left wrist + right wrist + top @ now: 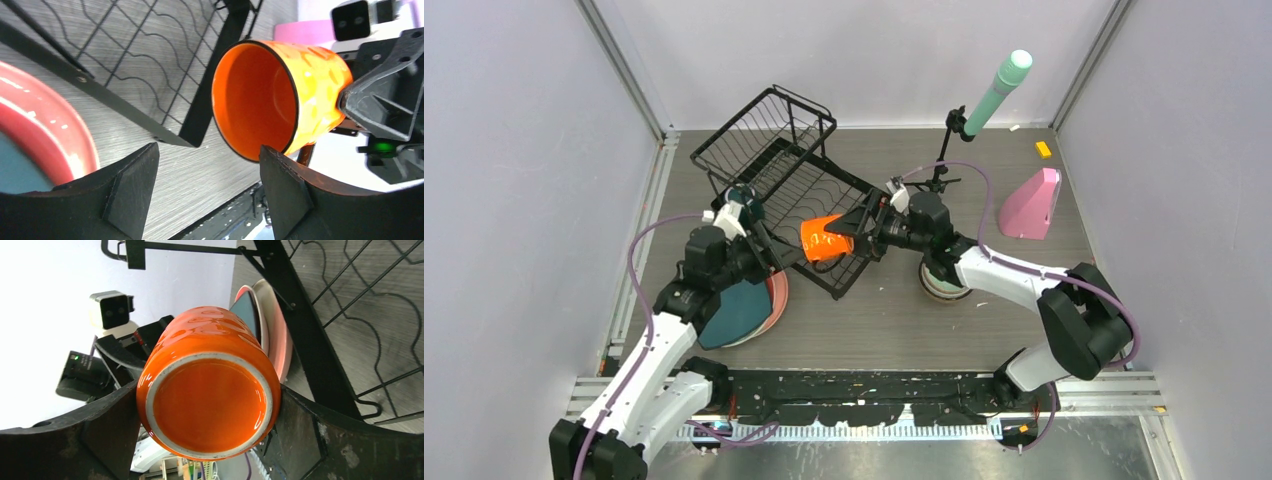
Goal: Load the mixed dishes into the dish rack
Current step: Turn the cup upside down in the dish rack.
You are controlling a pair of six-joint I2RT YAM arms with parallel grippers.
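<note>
Two plates, dark teal plate point(732, 316) on pink plate point(777, 296), lie nearest me, under the left arm. My left gripper point(207, 155) is released and empty. Just beyond it, my right gripper point(209, 390) grasps the orange mug point(824, 240), tipped sideways over the dish rack point(764, 140) at its near end.

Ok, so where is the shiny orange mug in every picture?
Top external: the shiny orange mug is in the middle, over the near end of the black wire dish rack.
Left wrist: the mug is upper right, mouth towards the camera.
Right wrist: the mug is in the centre, base towards the camera.
Shared landmark: the rack's black frame.
</note>
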